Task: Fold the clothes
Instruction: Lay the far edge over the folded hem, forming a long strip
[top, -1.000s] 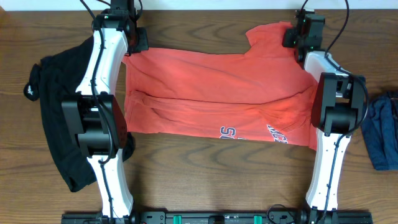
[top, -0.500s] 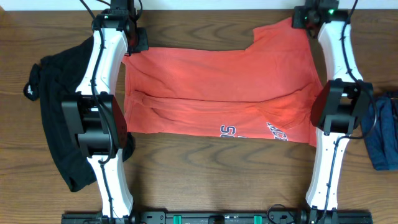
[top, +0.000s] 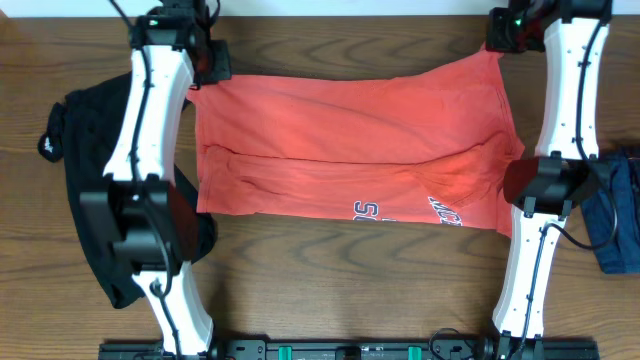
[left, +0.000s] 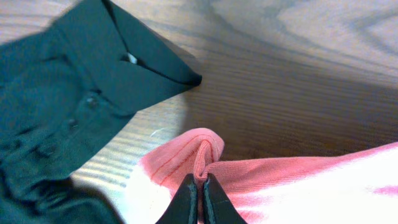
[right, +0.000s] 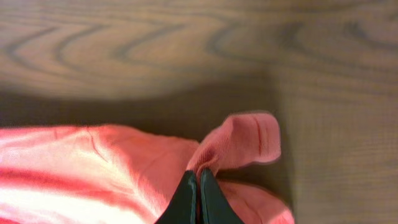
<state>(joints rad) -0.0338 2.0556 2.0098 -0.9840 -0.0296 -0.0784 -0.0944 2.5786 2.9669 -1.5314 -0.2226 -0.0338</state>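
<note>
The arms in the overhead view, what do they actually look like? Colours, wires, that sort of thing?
The left arm and right arm have smooth white shells between chunky black joints, with thin black cables running along them. A small green light glows near the right wrist. The fingers are slim, black and tapered: left fingers, right fingers.

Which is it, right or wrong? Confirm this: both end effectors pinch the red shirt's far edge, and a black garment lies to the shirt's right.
Wrong in one respect: the overhead view shows the black garment lying to the left of the red shirt, not its right. The rest holds: the left end effector and right end effector both pinch the shirt's far edge.
</note>
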